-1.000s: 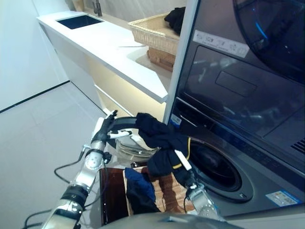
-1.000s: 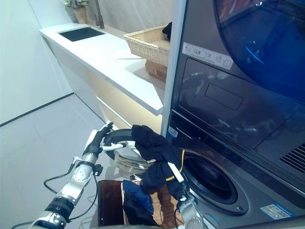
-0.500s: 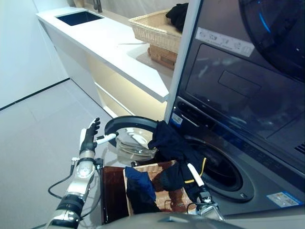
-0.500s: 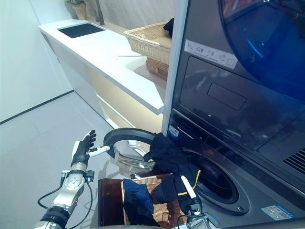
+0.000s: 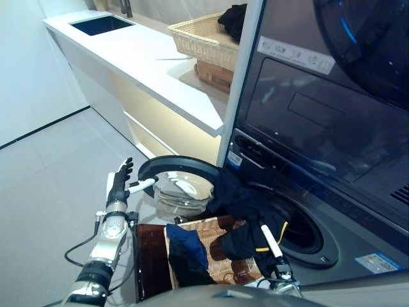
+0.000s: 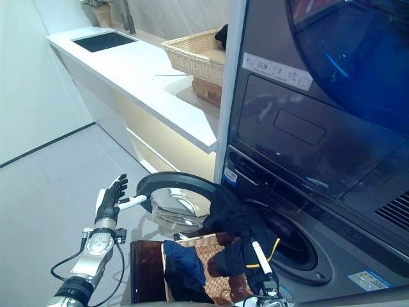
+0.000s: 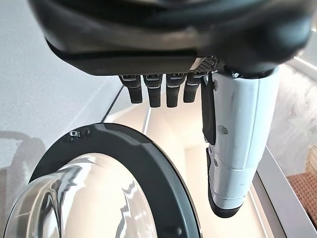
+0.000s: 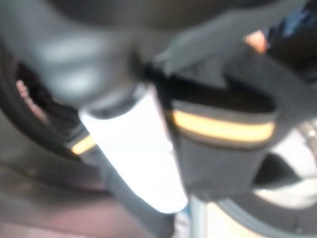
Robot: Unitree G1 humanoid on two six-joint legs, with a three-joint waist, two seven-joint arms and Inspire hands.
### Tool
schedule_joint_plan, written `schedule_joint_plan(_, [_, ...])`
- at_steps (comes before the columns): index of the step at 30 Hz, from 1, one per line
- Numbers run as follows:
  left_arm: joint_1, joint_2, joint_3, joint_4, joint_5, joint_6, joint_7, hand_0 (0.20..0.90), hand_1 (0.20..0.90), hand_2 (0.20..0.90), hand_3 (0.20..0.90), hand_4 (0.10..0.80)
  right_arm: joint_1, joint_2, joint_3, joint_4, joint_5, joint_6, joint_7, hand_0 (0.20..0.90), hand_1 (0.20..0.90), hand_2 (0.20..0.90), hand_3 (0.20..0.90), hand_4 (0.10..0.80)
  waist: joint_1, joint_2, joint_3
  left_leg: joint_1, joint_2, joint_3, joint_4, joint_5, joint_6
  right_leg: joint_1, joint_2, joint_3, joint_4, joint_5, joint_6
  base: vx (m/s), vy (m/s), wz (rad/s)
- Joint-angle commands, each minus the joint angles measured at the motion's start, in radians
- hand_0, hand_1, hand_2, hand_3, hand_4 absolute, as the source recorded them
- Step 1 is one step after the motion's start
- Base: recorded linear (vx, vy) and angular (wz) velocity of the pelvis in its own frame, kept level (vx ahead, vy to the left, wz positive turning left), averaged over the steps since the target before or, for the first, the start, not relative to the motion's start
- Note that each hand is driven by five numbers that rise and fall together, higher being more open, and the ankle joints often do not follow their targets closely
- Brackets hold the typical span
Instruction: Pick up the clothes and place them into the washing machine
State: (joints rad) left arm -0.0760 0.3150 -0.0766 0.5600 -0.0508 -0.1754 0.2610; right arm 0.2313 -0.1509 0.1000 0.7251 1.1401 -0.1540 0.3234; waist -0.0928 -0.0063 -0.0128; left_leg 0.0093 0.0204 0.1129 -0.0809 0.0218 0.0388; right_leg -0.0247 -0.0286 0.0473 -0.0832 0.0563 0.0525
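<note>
Two hands in our view | right hand (image 5: 271,246) pinches dark yellow-trimmed garment (image 5: 246,211) at washing machine drum opening (image 5: 300,224) | left hand (image 5: 118,185) spread beside open door (image 5: 176,185) | more clothes in basket (image 5: 211,252)

Two robot hands, left (image 5: 119,185) and right (image 5: 271,246), one washing machine (image 5: 300,220), three wicker baskets (image 5: 203,39) (image 5: 214,75) (image 5: 217,252), one sink (image 5: 102,25), one desk (image 5: 150,64)
</note>
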Motion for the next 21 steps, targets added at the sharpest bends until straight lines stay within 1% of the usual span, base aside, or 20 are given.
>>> schedule_joint_plan(1, [-0.106,0.031,0.063,0.009,0.026,-0.144,0.022,0.9,0.9,0.9,0.9,0.8,-0.034,-0.102,0.043,-0.265,-0.317,-0.142,-0.024,0.2,0.2,0.2,0.2,0.3,0.006,-0.029,-0.028,0.046,-0.021,0.03,-0.006,-0.071,-0.055,-0.003,0.008,-0.043,0.014,-0.013,0.012,0.0,0.0,0.0])
schedule_joint_plan(2, [-0.106,0.031,0.063,0.009,0.026,-0.144,0.022,0.9,0.9,0.9,0.9,0.8,-0.033,-0.102,0.043,-0.266,-0.318,-0.142,-0.025,0.2,0.2,0.2,0.2,0.3,0.006,-0.029,-0.028,0.047,-0.021,0.029,-0.006,-0.071,-0.055,-0.003,0.008,-0.043,0.014,-0.013,0.012,0.0,0.0,0.0])
schedule_joint_plan(3, [-0.106,0.033,0.058,0.024,0.031,-0.15,0.022,0.9,0.9,0.9,0.9,0.8,-0.038,-0.135,0.053,-0.304,-0.463,-0.167,-0.072,0.2,0.2,0.2,0.2,0.3,0.007,-0.029,-0.026,0.05,-0.02,0.028,-0.006,-0.072,-0.054,0.001,0.008,-0.044,0.014,-0.015,0.013,-0.003,0.003,0.03])
schedule_joint_plan(4, [-0.106,0.035,0.051,0.026,0.038,-0.149,0.026,0.9,0.9,0.9,0.9,0.8,-0.044,-0.152,0.044,-0.324,-0.534,-0.179,-0.121,0.2,0.2,0.2,0.2,0.3,0.009,-0.03,-0.028,0.047,-0.021,0.028,-0.006,-0.07,-0.053,-0.002,0.007,-0.045,0.013,-0.013,0.014,-0.001,0.016,0.05])
schedule_joint_plan(5, [-0.104,0.033,0.033,0.043,0.046,-0.151,0.027,0.9,0.9,0.9,0.9,0.8,-0.067,-0.199,0.045,-0.417,-0.773,-0.202,-0.212,0.2,0.2,0.2,0.2,0.3,0.012,-0.028,-0.026,0.051,-0.02,0.026,-0.006,-0.071,-0.051,0.002,0.008,-0.044,0.015,-0.016,0.015,-0.002,0.018,0.04])
schedule_joint_plan(6, [-0.101,0.031,0.023,0.038,0.051,-0.15,0.03,0.9,0.9,0.9,0.9,0.8,-0.086,-0.212,0.04,-0.432,-0.835,-0.209,-0.252,0.2,0.2,0.2,0.2,0.3,0.014,-0.028,-0.028,0.048,-0.021,0.025,-0.006,-0.069,-0.05,-0.001,0.008,-0.043,0.015,-0.015,0.015,0.0,0.0,0.0])
schedule_joint_plan(7, [-0.101,0.031,0.023,0.038,0.051,-0.15,0.03,0.9,0.9,0.9,0.9,0.8,-0.086,-0.211,0.04,-0.433,-0.836,-0.208,-0.253,0.2,0.2,0.2,0.2,0.3,0.015,-0.027,-0.028,0.048,-0.021,0.026,-0.006,-0.07,-0.05,0.0,0.008,-0.043,0.015,-0.015,0.015,0.0,0.0,0.0])
schedule_joint_plan(10, [-0.106,0.026,-0.007,0.049,0.038,-0.151,0.034,0.9,0.9,0.9,0.9,0.8,-0.159,-0.232,0.056,-0.45,-0.975,-0.21,-0.327,0.2,0.2,0.2,0.2,0.3,0.023,-0.025,-0.028,0.049,-0.022,0.022,-0.006,-0.068,-0.047,0.001,0.007,-0.046,0.017,-0.017,0.017,0.0,0.017,0.06])
schedule_joint_plan(12, [-0.102,0.027,-0.011,0.03,0.029,-0.152,0.033,0.9,0.9,0.9,0.9,0.8,-0.197,-0.275,0.064,-0.532,-1.127,-0.211,-0.374,0.2,0.2,0.2,0.2,0.3,0.029,-0.026,-0.027,0.048,-0.023,0.015,-0.006,-0.068,-0.045,0.003,0.006,-0.051,0.018,-0.018,0.017,0.0,0.019,0.09])
schedule_joint_plan(13, [-0.102,0.027,-0.011,0.03,0.03,-0.152,0.032,0.9,0.9,0.9,0.9,0.8,-0.197,-0.274,0.065,-0.533,-1.128,-0.211,-0.375,0.2,0.2,0.2,0.2,0.3,0.029,-0.025,-0.027,0.049,-0.023,0.014,-0.006,-0.068,-0.045,0.004,0.006,-0.051,0.018,-0.018,0.017,-0.001,0.009,0.07])
schedule_joint_plan(14, [-0.104,0.026,-0.014,0.036,0.031,-0.155,0.032,0.9,0.9,0.9,0.9,0.8,-0.207,-0.288,0.07,-0.541,-1.18,-0.215,-0.393,0.2,0.2,0.2,0.2,0.3,0.03,-0.026,-0.026,0.048,-0.023,0.011,-0.006,-0.068,-0.044,0.004,0.005,-0.053,0.018,-0.018,0.017,-0.002,0.006,0.07])
schedule_joint_plan(15, [-0.105,0.025,-0.016,0.025,0.03,-0.155,0.031,0.9,0.9,0.9,0.9,0.8,-0.219,-0.308,0.073,-0.542,-1.241,-0.211,-0.412,0.2,0.2,0.2,0.2,0.3,0.034,-0.027,-0.026,0.048,-0.024,0.008,-0.006,-0.068,-0.043,0.004,0.005,-0.055,0.019,-0.018,0.017,-0.001,0.013,0.14])
schedule_joint_plan(16, [-0.103,0.026,-0.013,0.008,0.034,-0.155,0.029,0.9,0.9,0.9,0.9,0.8,-0.227,-0.347,0.075,-0.566,-1.367,-0.203,-0.448,0.2,0.2,0.2,0.2,0.3,0.038,-0.028,-0.025,0.047,-0.025,0.003,-0.006,-0.067,-0.043,0.006,0.004,-0.059,0.019,-0.02,0.018,0.0,0.011,0.12])
schedule_joint_plan(17, [-0.103,0.026,-0.013,0.007,0.034,-0.154,0.029,0.9,0.9,0.9,0.9,0.8,-0.227,-0.346,0.075,-0.566,-1.369,-0.203,-0.45,0.2,0.2,0.2,0.2,0.3,0.038,-0.027,-0.025,0.047,-0.025,0.002,-0.006,-0.068,-0.043,0.006,0.004,-0.059,0.02,-0.02,0.018,0.0,0.014,0.11])
schedule_joint_plan(21, [-0.107,0.026,-0.001,-0.004,0.044,-0.154,0.027,0.9,0.9,0.9,0.9,0.8,-0.209,-0.416,0.051,-0.638,-1.592,-0.189,-0.513,0.2,0.2,0.2,0.2,0.3,0.04,-0.029,-0.027,0.045,-0.026,-0.005,-0.006,-0.068,-0.042,0.006,0.004,-0.064,0.022,-0.021,0.018,0.002,0.01,0.07])
